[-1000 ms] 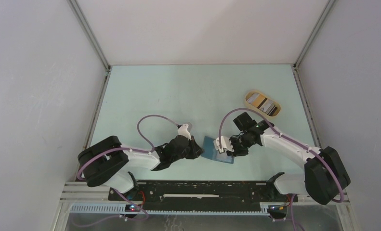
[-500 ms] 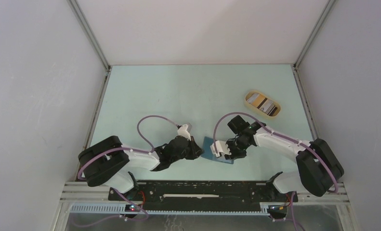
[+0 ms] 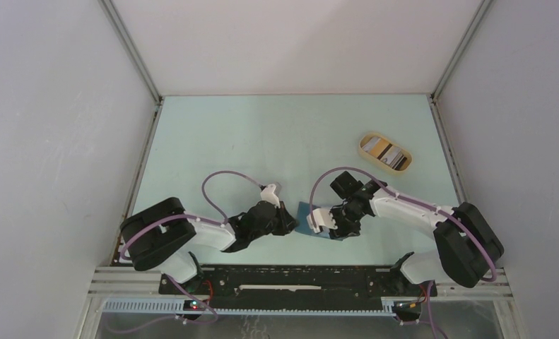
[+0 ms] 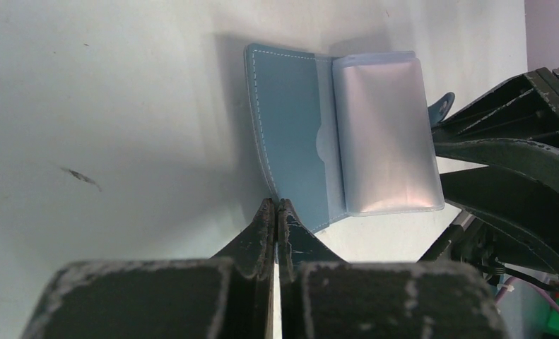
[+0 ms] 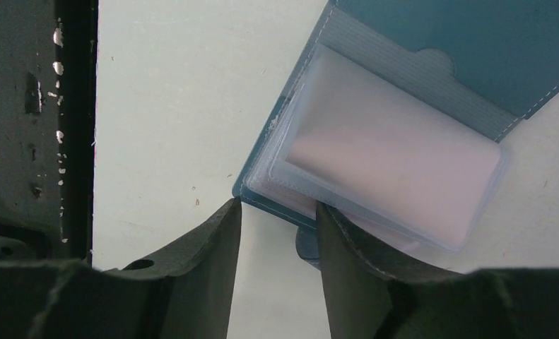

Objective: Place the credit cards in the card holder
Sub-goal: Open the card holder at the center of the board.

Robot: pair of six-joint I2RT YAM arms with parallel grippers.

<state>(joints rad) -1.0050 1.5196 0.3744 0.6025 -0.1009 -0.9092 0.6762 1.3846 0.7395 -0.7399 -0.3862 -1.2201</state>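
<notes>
Top external view: shows the card holder (image 3: pixel 305 213) lying open on the table (image 3: pixel 262 134), close to the near edge, with a claw at each side. Shows wide table room beyond it. Finds the left claw (image 4: pixel 276 212) pressed together, tips touching the holder's near blue edge. Finds the right claw (image 5: pixel 276 220) apart, fingers at the corner by the clear pockets (image 5: pixel 389 155). Shows the credit cards (image 3: pixel 384 151) in the tan tray (image 3: pixel 365 144), well apart, far right.
</notes>
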